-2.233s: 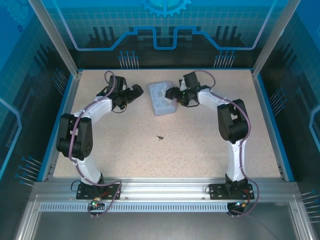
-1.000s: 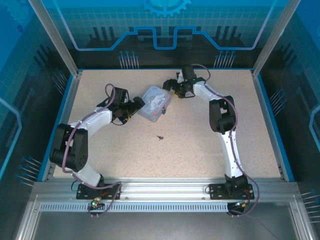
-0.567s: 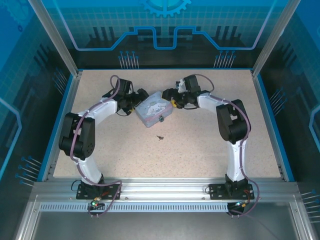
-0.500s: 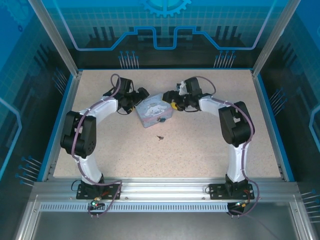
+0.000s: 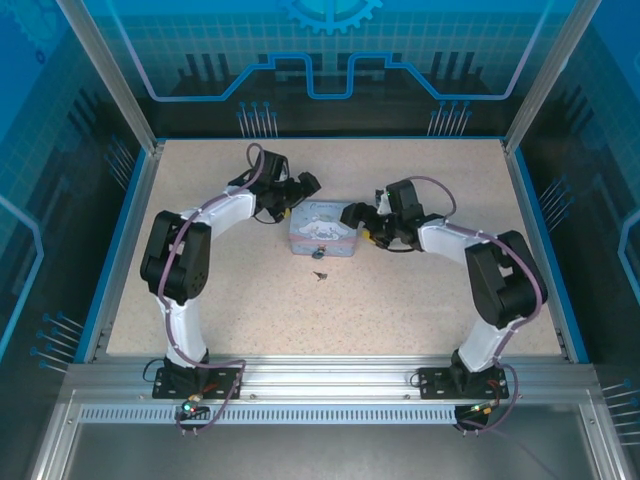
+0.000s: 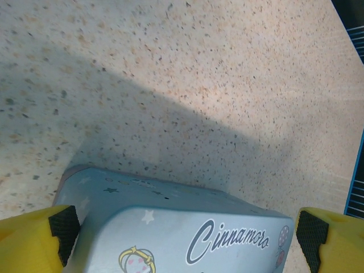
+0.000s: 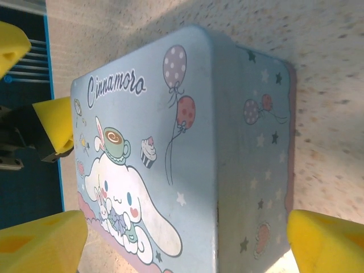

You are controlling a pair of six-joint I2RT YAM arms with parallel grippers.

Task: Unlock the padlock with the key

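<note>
The pale blue cartoon tin (image 5: 322, 228) lies mid-table. A small dark padlock (image 5: 317, 252) hangs at the tin's near edge. The tiny key (image 5: 320, 275) lies on the table just in front of it, apart from both grippers. My left gripper (image 5: 298, 200) is at the tin's far left corner, open, its yellow fingertips (image 6: 34, 239) spread either side of the tin (image 6: 170, 227). My right gripper (image 5: 360, 225) is at the tin's right end, open, and its yellow pads (image 7: 327, 242) straddle the tin (image 7: 187, 159). Neither wrist view catches the padlock or key.
A blue rim (image 5: 540, 230) and transparent walls bound the speckled table (image 5: 400, 310). Bare surface lies in front of the key and to both sides. The left gripper's yellow fingers (image 7: 54, 128) appear past the tin in the right wrist view.
The tin has turned and slid toward the table's middle, ending close behind the key. Both grippers moved along with it at its two ends. The key has stayed put.
</note>
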